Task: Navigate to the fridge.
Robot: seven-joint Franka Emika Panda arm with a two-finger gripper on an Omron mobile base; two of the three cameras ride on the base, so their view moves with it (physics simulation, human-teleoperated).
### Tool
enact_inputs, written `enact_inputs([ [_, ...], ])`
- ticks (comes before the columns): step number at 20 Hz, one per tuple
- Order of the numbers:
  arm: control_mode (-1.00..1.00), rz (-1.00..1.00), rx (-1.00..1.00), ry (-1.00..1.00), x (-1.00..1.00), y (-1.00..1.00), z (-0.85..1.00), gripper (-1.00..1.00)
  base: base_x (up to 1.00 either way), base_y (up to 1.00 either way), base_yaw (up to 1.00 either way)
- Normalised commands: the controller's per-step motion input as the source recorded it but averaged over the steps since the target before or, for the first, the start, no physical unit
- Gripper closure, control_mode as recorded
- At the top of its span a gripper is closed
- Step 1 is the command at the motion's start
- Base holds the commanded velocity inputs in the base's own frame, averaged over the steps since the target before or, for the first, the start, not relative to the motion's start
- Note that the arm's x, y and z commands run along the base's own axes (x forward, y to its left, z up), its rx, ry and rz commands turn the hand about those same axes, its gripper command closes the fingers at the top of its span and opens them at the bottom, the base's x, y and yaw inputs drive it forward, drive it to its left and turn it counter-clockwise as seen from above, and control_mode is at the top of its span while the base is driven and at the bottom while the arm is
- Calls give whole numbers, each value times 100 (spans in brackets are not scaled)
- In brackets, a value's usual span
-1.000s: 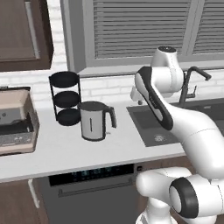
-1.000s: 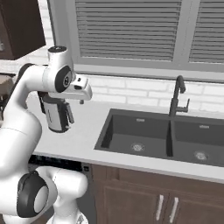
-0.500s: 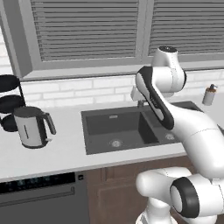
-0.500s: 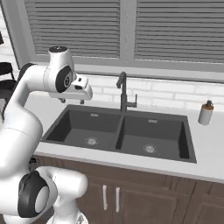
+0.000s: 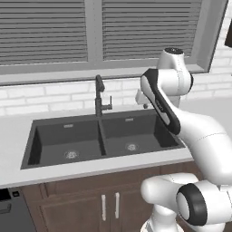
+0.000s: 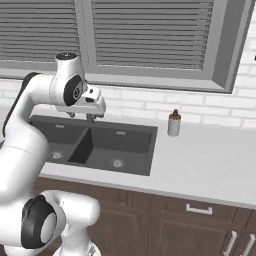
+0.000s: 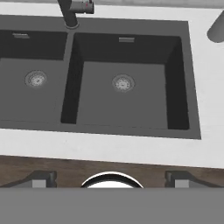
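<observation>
The fridge is out of view. My gripper hangs open above the counter's front edge, its two dark fingertips wide apart with nothing between them. It looks down on a dark double sink. The arm is folded upright in front of that sink, with the hand held well short of the faucet.
A dark faucet stands behind the sink. A small soap bottle sits on the white counter to the sink's right. Brown cabinet doors run below. A window with grey blinds spans the back wall. A dishwasher is at lower left.
The base has driven to the right, so the whole scene slid left: kettle and black rack left the views, and the sink, then the soap bottle and bare counter, came in. The arm's pose is unchanged.
</observation>
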Motion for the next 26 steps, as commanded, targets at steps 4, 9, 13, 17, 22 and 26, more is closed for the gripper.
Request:
enact_inputs([
  [4, 100, 0, 0, 0, 0, 0, 0, -100, -7, -100, 0],
  [9, 100, 0, 0, 0, 0, 0, 0, -100, -22, -100, -12],
  [13, 100, 0, 0, 0, 0, 0, 0, -100, -7, -100, -35],
  [17, 100, 0, 0, 0, 0, 0, 0, -100, 0, -100, -36],
  [22, 100, 0, 0, 0, 0, 0, 0, -100, -7, -87, -35],
  [26, 100, 0, 0, 0, 0, 0, 0, -100, -5, -4, -5],
])
